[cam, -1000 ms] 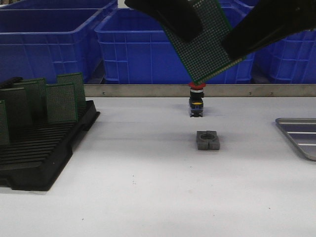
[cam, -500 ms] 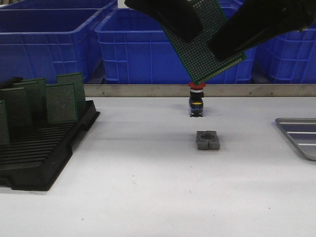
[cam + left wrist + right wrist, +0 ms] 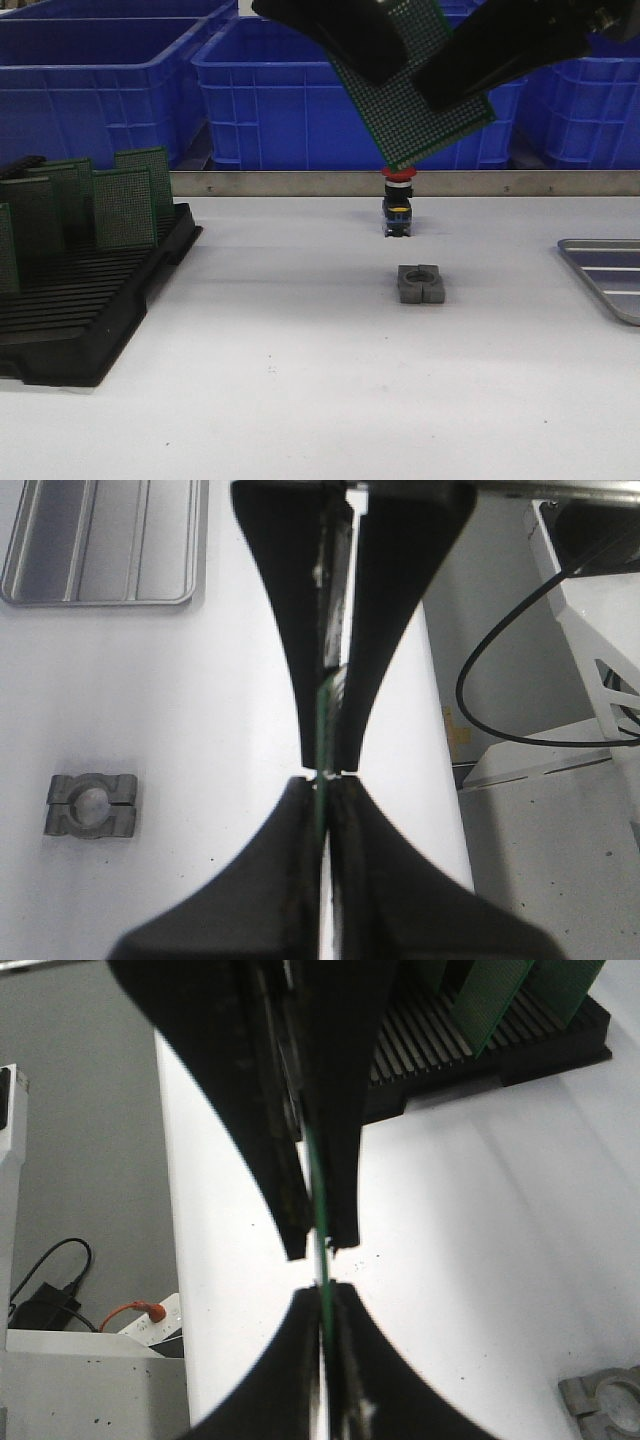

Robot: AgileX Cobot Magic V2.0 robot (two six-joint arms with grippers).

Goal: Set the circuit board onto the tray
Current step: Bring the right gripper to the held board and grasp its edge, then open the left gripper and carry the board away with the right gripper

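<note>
A green perforated circuit board (image 3: 415,100) hangs tilted in the air above the table's middle. My left gripper (image 3: 370,45) is shut on its upper left part. My right gripper (image 3: 465,75) is shut on its upper right part. In the left wrist view my fingers (image 3: 325,780) clamp the board's thin green edge (image 3: 322,730), with the other gripper's fingers opposite. The right wrist view shows the same for my right gripper (image 3: 325,1288) on the board's edge (image 3: 322,1230). The silvery ribbed tray (image 3: 610,275) lies flat at the table's right edge; it also shows in the left wrist view (image 3: 100,540).
A black slotted rack (image 3: 80,300) with several upright green boards (image 3: 125,205) stands at the left. A grey clamp block (image 3: 420,284) lies mid-table below the held board, and a red-capped switch (image 3: 398,205) stands behind it. Blue crates (image 3: 100,80) line the back.
My right gripper has moved left, further onto the board's right side. The board and my left gripper have stayed in place.
</note>
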